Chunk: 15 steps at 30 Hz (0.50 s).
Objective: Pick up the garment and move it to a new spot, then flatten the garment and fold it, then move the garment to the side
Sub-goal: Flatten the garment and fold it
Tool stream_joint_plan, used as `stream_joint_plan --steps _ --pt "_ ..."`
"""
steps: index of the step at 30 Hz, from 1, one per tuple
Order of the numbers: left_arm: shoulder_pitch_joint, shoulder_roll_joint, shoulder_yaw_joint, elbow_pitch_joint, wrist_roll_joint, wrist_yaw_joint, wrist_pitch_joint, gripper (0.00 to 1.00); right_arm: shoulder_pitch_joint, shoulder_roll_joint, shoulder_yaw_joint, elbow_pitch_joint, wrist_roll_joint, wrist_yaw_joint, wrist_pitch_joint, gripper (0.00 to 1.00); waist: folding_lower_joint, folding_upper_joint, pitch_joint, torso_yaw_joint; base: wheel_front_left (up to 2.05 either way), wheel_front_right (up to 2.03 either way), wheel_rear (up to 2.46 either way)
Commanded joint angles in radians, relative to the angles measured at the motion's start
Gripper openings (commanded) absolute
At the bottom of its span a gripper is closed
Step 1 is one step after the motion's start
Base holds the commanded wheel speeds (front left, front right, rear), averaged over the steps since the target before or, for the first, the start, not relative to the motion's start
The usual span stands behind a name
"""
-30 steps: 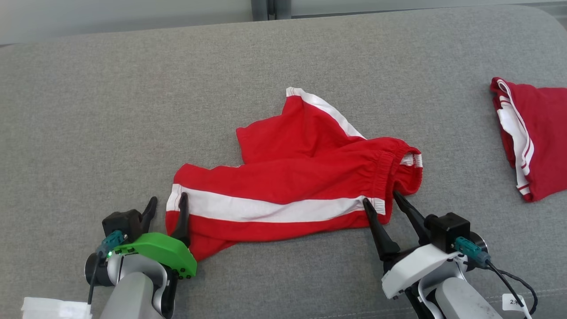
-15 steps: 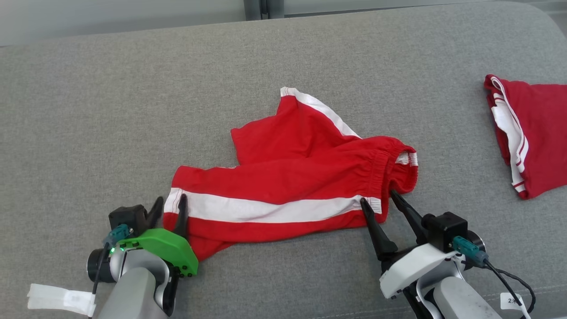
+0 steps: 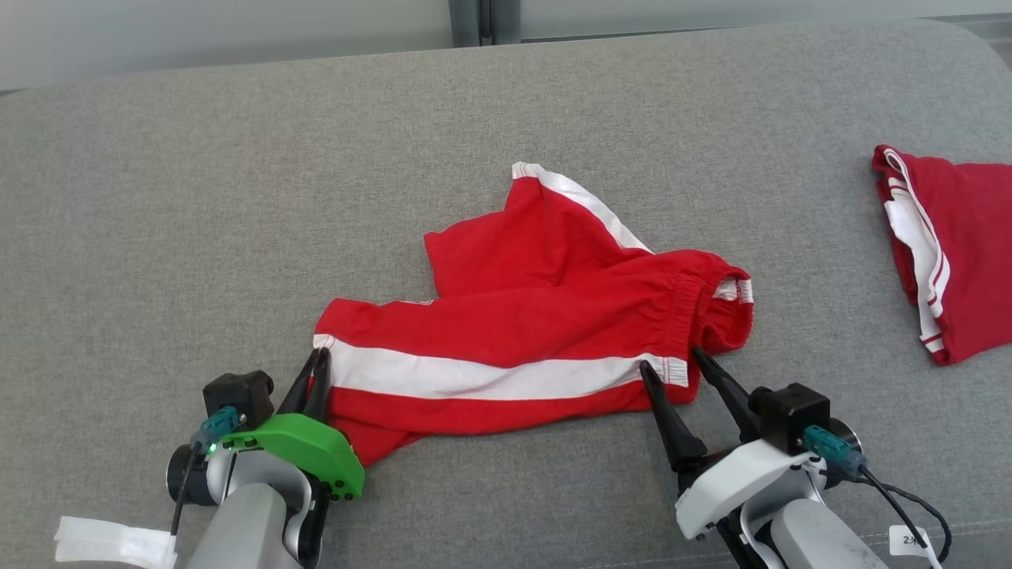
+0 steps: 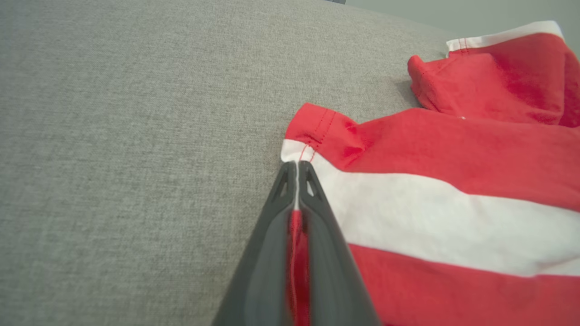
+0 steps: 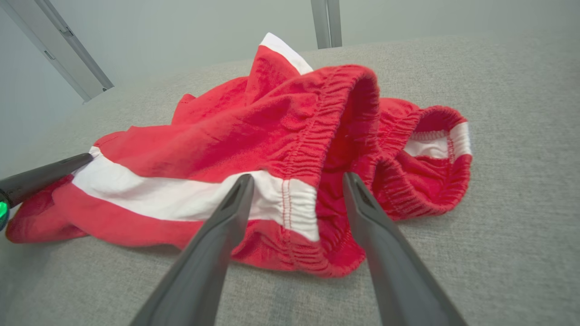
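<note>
The left gripper [image 3: 319, 357] is clamped on the leg hem of the red shorts [image 3: 522, 316], which lie lengthwise from those fingers across to the right gripper [image 3: 670, 358]; its fingers stand apart, straddling the waistband corner, not yet closed

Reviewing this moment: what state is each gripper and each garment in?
Red shorts: unfolded and crumpled on the grey cushion, one leg bunched behind, waistband gaping open.
Left gripper: shut on the shorts' leg hem at the white stripe.
Right gripper: open, fingers either side of the waistband's near corner, not yet closed.
Second red garment: folded, lying apart at the right.
</note>
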Motion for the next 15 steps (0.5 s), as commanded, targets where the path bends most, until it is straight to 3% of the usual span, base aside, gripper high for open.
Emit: stream_joint_plan --steps 1,6,7,9,10,14,15 --pt "0.011 0.005 0.003 -0.006 0.009 0.0 0.001 0.0 0.002 -0.003 0.003 0.006 0.007 0.0 -0.002 1.0 0.0 0.0 -0.002 0.002 0.0 0.0 0.0" --pt "0.02 0.003 0.002 -0.021 0.01 0.0 0.001 0.0 -0.007 -0.001 0.009 0.03 0.016 0.0 -0.002 1.0 0.0 0.0 -0.004 0.008 0.0 0.0 0.0" --pt "0.021 0.002 0.001 -0.023 0.011 0.0 0.001 0.0 -0.01 -0.002 0.009 0.034 0.017 0.0 -0.002 0.92 0.0 0.0 -0.004 0.01 0.0 0.0 0.0" --pt "0.022 0.002 0.004 -0.03 0.013 0.0 0.001 0.0 -0.014 -0.003 0.012 0.036 0.019 0.0 -0.002 0.59 0.0 0.0 -0.003 0.012 0.0 0.0 0.0" --pt "0.023 0.001 0.005 -0.031 0.013 0.0 0.001 0.0 -0.015 -0.003 0.014 0.036 0.019 0.0 -0.002 0.5 0.0 0.0 -0.003 0.012 0.0 0.0 0.0" --pt "0.027 0.0 0.009 -0.036 0.015 0.0 0.001 0.0 -0.005 -0.006 0.021 0.031 0.025 0.0 -0.002 0.43 0.0 0.0 -0.004 0.012 0.0 0.0 0.0" --pt "0.027 0.0 0.01 -0.037 0.016 0.0 0.001 0.0 -0.003 -0.006 0.024 0.034 0.028 0.0 -0.002 0.3 0.0 0.0 -0.005 0.011 0.0 0.0 0.0"
